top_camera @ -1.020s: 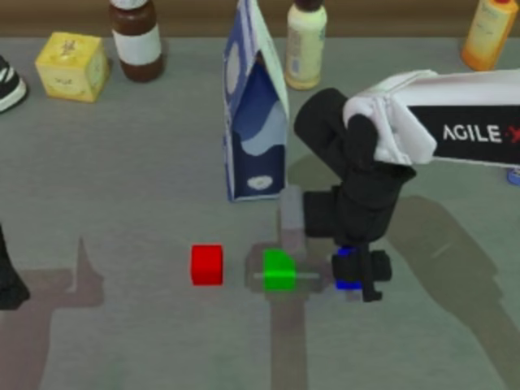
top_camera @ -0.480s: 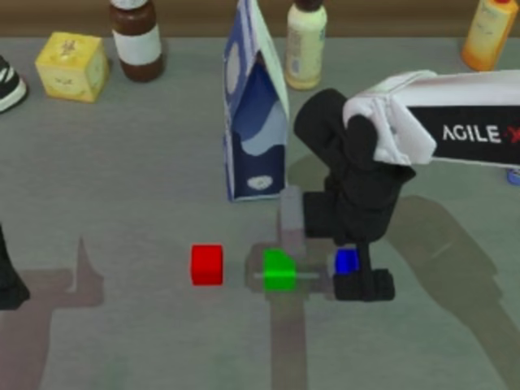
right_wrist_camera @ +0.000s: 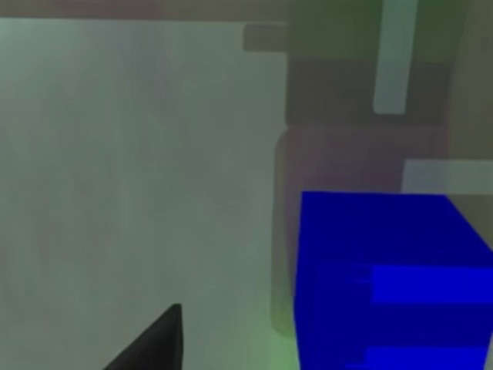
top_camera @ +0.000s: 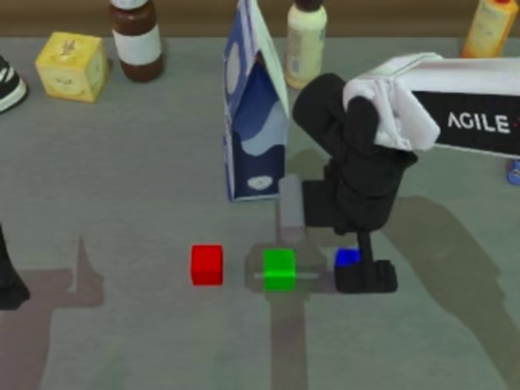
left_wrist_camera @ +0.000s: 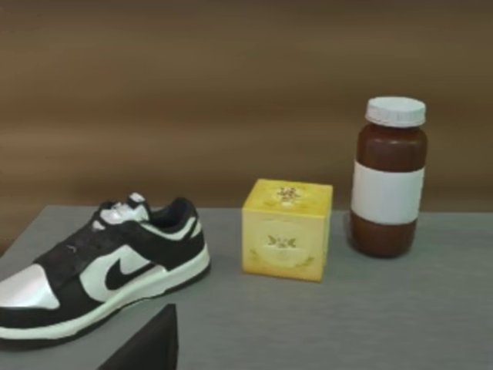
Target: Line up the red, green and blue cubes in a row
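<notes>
The red cube [top_camera: 206,265], green cube [top_camera: 279,269] and blue cube [top_camera: 348,257] lie in a left-to-right row on the grey table, with gaps between them. My right gripper [top_camera: 365,275] hovers open just over the blue cube's near right side and hides part of it. The right wrist view has the blue cube [right_wrist_camera: 389,281] lying free beside one dark fingertip [right_wrist_camera: 158,343], with bare table between them. My left gripper [top_camera: 8,283] is parked open at the table's left edge, far from the cubes.
A blue and white milk carton [top_camera: 255,114] stands just behind the green cube. Along the back are a pale yellow patterned box [top_camera: 71,67], a brown jar [top_camera: 136,39], a cream bottle [top_camera: 305,45] and an orange bottle [top_camera: 489,32]. A sneaker [left_wrist_camera: 92,266] lies at the far left.
My right gripper opened off the blue cube and rose slightly. The blue cube now stands free, right of the green one.
</notes>
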